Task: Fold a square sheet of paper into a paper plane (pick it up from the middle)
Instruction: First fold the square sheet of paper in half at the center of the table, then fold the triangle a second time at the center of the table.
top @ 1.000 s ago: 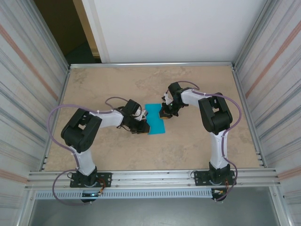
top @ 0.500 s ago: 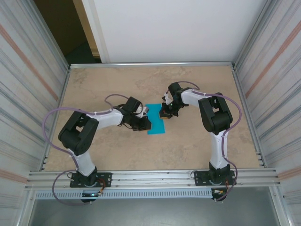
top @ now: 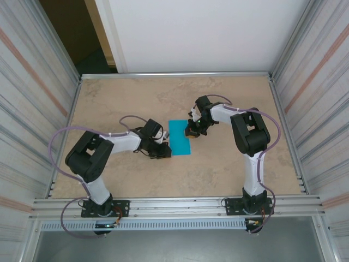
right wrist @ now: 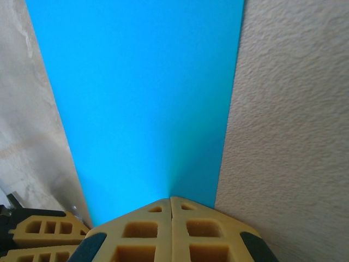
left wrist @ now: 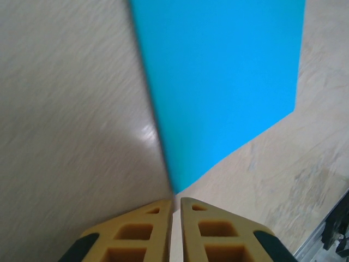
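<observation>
The square sheet of paper lies on the table as a turquoise-blue upright rectangle, narrower than a square. My left gripper sits low at its near-left corner. In the left wrist view the paper runs down to a corner right at the left gripper, whose jaws stand slightly open with a narrow gap. My right gripper rests on the paper's right edge. In the right wrist view the right gripper is shut, tips down on the paper.
The beige table is walled by corrugated metal panels left and right, with a metal rail along its near edge. The left gripper's fingers show at the bottom left of the right wrist view.
My left gripper has slid toward the near side along the paper's left edge, down to the near-left corner. The right gripper has stayed where it was.
</observation>
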`<state>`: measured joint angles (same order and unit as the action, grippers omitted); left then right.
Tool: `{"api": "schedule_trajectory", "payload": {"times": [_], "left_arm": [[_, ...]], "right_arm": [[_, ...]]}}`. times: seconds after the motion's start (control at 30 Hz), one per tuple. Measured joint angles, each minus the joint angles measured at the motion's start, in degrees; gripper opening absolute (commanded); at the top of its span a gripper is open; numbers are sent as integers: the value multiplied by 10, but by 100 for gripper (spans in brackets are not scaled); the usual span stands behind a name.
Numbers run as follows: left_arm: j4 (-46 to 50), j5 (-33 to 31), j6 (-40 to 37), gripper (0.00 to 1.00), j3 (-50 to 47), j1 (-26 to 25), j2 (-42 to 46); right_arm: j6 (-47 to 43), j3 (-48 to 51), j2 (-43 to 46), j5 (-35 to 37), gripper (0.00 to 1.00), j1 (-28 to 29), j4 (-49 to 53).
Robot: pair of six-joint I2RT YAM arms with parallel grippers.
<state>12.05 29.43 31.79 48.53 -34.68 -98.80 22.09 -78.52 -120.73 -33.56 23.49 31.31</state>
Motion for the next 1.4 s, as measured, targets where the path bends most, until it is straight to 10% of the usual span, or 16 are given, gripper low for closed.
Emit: {"api": "schedule_trajectory", "payload": {"times": [0.43,0.67,1.4], "left_arm": [[-37,4,65,27,52,36,37],[-78,28,88,29,115,36,-28],[-46,10,121,29,217,36,-156]], "right_arm": [[73,-49,28,87,50,25,49],[144,59,181,148,67,17,6],[262,278,299,159,53,7,-156]]}}
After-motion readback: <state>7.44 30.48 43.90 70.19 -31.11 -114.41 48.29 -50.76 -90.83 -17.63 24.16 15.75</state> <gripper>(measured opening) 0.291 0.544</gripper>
